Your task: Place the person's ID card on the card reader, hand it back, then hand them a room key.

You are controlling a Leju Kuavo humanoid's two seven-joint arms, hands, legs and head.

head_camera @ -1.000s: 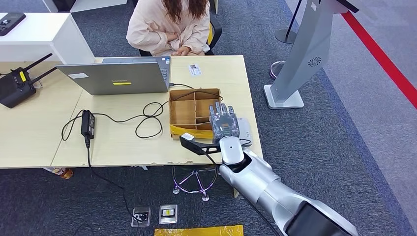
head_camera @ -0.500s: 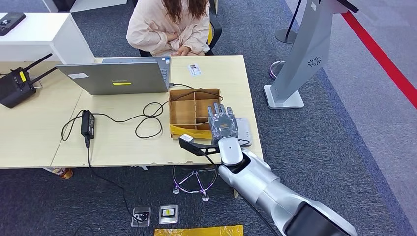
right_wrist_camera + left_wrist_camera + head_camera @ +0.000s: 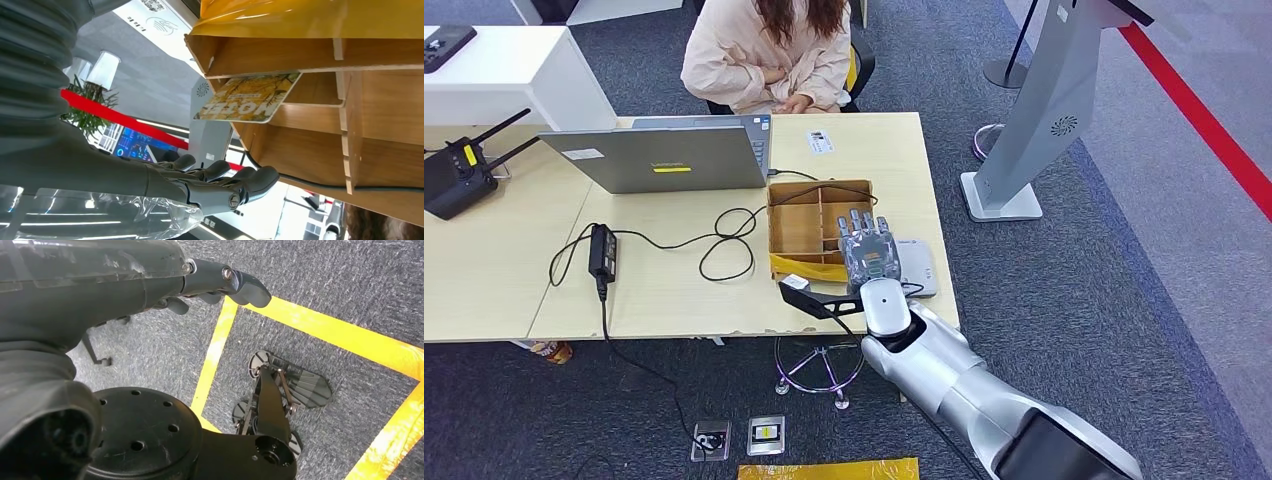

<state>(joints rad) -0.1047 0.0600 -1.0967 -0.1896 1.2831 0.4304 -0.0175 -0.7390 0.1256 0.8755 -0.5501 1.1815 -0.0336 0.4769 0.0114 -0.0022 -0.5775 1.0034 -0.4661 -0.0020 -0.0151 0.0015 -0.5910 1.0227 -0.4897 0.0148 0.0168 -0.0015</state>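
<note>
One robot right hand [image 3: 871,257] hovers flat over the divided cardboard box [image 3: 809,215] at the table's [image 3: 674,290] four-o'clock corner, fingers extended and slightly apart, holding nothing; the room key card [image 3: 248,98] lies in a near compartment, apparently its target. The ID card [image 3: 820,141] waits at twelve o'clock before the seated person [image 3: 766,52], the grey card reader [image 3: 917,266] just beside the hand.

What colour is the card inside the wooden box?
Mostly yellow, leafy pattern, on the card; right wrist view shows it best.
</note>
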